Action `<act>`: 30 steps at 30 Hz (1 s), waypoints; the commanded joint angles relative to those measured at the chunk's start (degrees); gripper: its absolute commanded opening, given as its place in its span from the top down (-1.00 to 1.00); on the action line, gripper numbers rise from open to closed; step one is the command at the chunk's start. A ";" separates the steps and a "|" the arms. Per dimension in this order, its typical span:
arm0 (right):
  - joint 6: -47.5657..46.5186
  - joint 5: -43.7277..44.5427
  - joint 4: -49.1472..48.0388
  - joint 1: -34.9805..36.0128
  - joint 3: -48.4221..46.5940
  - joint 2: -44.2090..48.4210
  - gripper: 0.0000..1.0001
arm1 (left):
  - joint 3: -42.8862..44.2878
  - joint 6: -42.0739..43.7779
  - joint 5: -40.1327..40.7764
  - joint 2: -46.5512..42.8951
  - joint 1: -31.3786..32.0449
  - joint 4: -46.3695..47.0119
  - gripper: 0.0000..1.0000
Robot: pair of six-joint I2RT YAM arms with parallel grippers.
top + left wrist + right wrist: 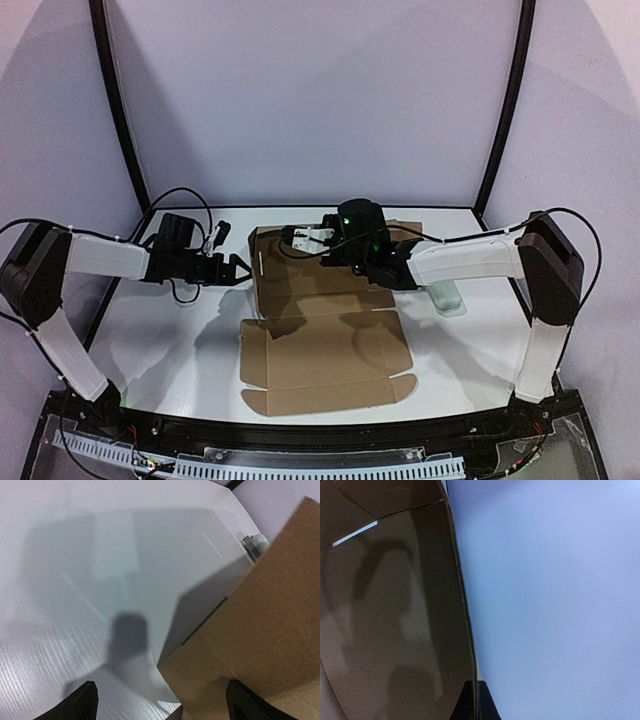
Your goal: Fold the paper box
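The paper box (320, 345) is a brown die-cut cardboard mailer lying mid-table, its near panels flat and its far panel (290, 262) raised. My right gripper (308, 238) is shut on the top edge of that raised panel; in the right wrist view the two black fingertips (470, 700) pinch the cardboard edge (465, 610) between them. My left gripper (240, 268) is open and empty at the box's left side, low over the table. In the left wrist view its fingers (82, 705) stand wide apart, with the cardboard (260, 625) in front at the right.
A small pale grey-green oblong case (447, 295) lies on the white table to the right of the box, under the right arm. A black curved frame (120, 110) and pale backdrop enclose the table at the back and sides.
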State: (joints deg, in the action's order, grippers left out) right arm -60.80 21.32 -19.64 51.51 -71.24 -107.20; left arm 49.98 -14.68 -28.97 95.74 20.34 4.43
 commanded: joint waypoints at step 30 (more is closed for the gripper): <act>2.06 0.55 -0.69 2.78 3.54 3.41 1.00 | -4.43 3.03 -7.74 -4.99 5.50 10.21 -0.97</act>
State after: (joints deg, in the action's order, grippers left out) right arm -60.55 23.03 -19.66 53.17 -68.97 -106.17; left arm 45.95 -11.79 -38.02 91.00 25.78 12.67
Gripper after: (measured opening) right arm 0.028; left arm 0.987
